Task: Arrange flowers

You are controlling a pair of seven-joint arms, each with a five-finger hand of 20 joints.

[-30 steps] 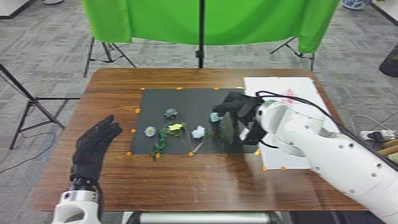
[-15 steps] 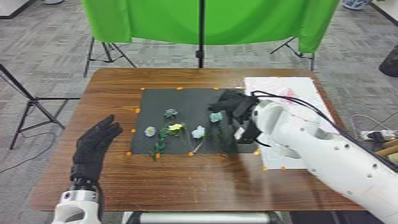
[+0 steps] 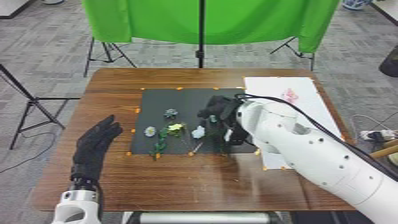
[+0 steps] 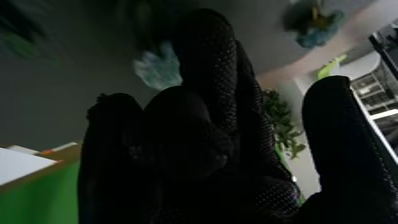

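Hovering with fingers loosely parted and apparently empty, the nearer right hand [image 3: 219, 106] has the pale-blue flower [image 3: 213, 118] just robot-side of its fingers, long axis seemingly toward the robot.

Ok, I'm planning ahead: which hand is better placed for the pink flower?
Probably the right hand, over the black mat and nearer the pink flower on the white sheet; the left hand is left of the mat.

Head view from above, wrist close-up, shared flowers [image 3: 197, 132]
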